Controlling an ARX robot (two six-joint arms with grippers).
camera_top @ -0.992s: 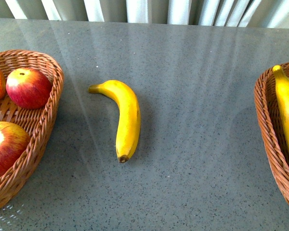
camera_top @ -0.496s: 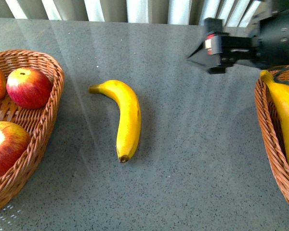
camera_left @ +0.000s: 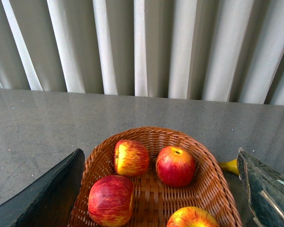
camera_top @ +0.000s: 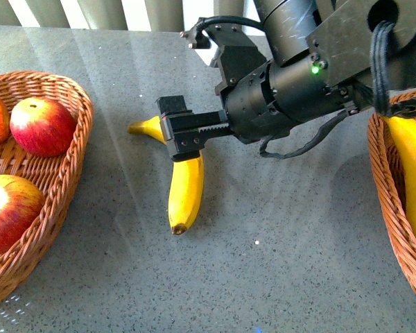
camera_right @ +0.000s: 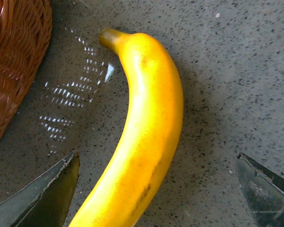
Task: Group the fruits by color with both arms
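A loose yellow banana (camera_top: 184,194) lies on the grey table (camera_top: 284,263) between two baskets. My right gripper (camera_top: 179,129) hovers open above the banana's upper half, near its stem end. In the right wrist view the banana (camera_right: 149,127) runs between the spread fingers (camera_right: 49,191), touching neither. My left gripper (camera_left: 159,155) is open above the left wicker basket (camera_left: 208,184), which holds several red apples (camera_left: 175,165). The front view shows three apples (camera_top: 40,126) in that basket (camera_top: 69,173). The left arm is out of the front view.
A second wicker basket (camera_top: 383,180) at the right edge holds another banana (camera_top: 410,166). The right arm's bulky body and cable (camera_top: 312,76) span the upper right of the table. Curtains (camera_left: 142,47) hang behind the table's far edge.
The right arm has swept in from the upper right and now hangs over the loose banana; two seconds ago no arm was in view. The banana in the right basket has shifted a little to the left; the other fruits have not moved.
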